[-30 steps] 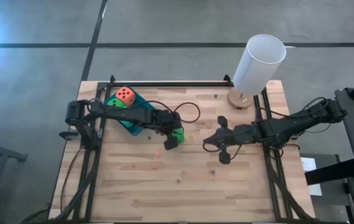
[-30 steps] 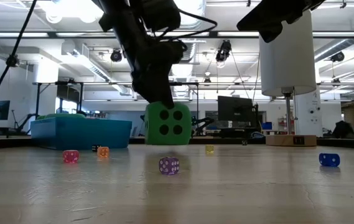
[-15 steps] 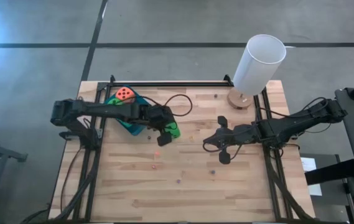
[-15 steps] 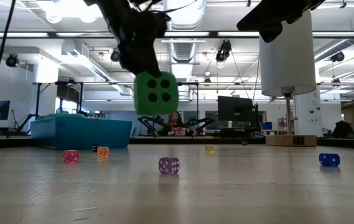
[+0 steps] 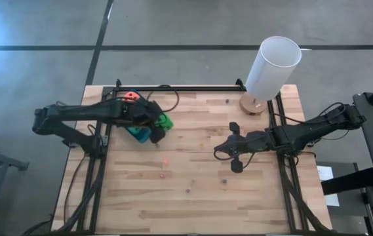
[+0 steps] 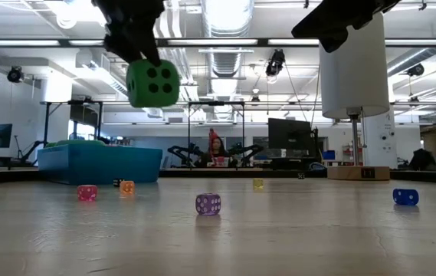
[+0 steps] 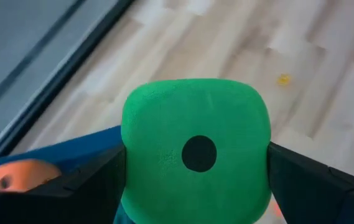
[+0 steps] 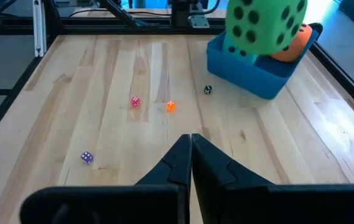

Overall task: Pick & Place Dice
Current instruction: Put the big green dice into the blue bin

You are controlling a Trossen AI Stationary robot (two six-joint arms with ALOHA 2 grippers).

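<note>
Dice are the job here, and in the high view a green die [image 5: 164, 120] sits clamped in the left gripper [image 5: 159, 126] at the near edge of the blue tray [image 5: 138, 134], with the orange-red die [image 5: 129, 96] already in the tray's far end. The right gripper [image 5: 233, 149] waits over mid-table, fingers pressed together on nothing. In the low view the green die [image 6: 153, 83] hangs well above the wood, over the right end of the tray [image 6: 99, 163]. The left wrist view shows the die [image 7: 196, 149] squeezed between both dark fingers [image 7: 89, 186], tray wall just below; the soft cube could slip or twist under a weak grip. From the right wrist view the die [image 8: 265, 25] hovers over the tray [image 8: 251, 76], overlapping the orange-red die [image 8: 292, 42], which it may land on and roll off.
</note>
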